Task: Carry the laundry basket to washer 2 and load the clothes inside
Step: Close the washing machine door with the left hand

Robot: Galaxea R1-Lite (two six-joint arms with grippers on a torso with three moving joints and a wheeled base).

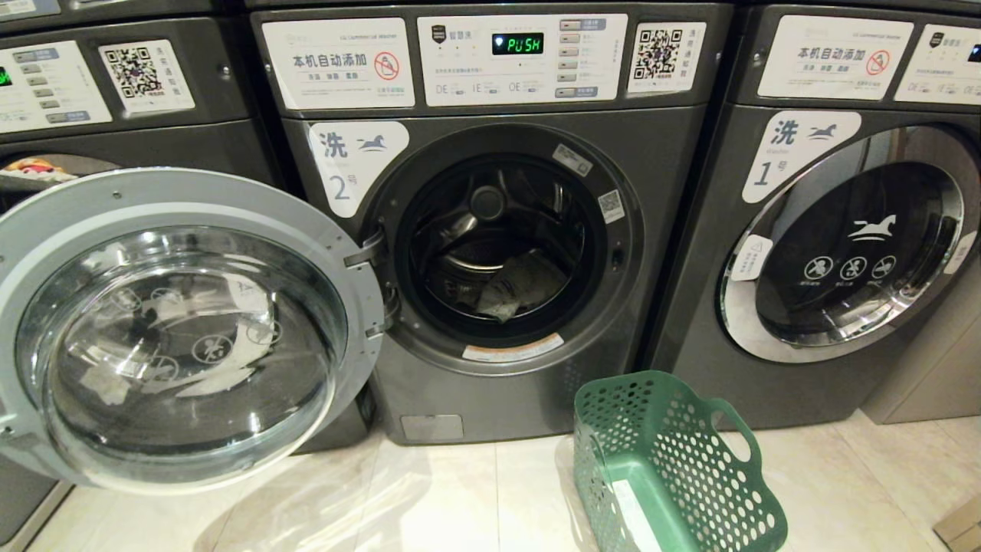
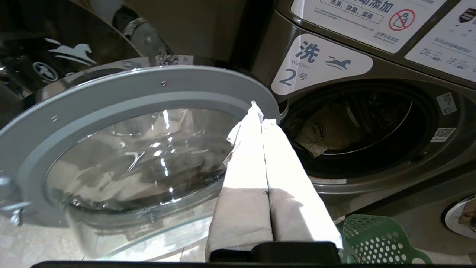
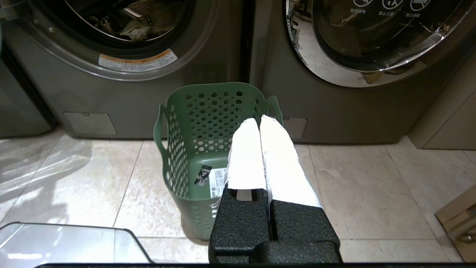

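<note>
Washer 2 (image 1: 490, 399) stands straight ahead, its round door (image 1: 176, 322) swung wide open to the left. The clothes (image 1: 513, 287) lie inside the drum, a pale patterned bundle also seen from the left wrist (image 2: 323, 130). The green laundry basket (image 1: 674, 468) sits on the floor in front of the gap between washer 2 and washer 1, with only a white sticker (image 3: 217, 182) on its base. My left gripper (image 2: 259, 113) is shut with nothing in it, held before the open door's rim. My right gripper (image 3: 259, 121) is shut and empty, above the basket's near edge.
Washer 1 (image 1: 843, 253) stands at the right with its glass door closed. A third machine (image 1: 115, 84) is at the left, behind the open door. Pale floor tiles (image 1: 460, 498) stretch in front. A beige cabinet (image 1: 935, 368) fills the far right corner.
</note>
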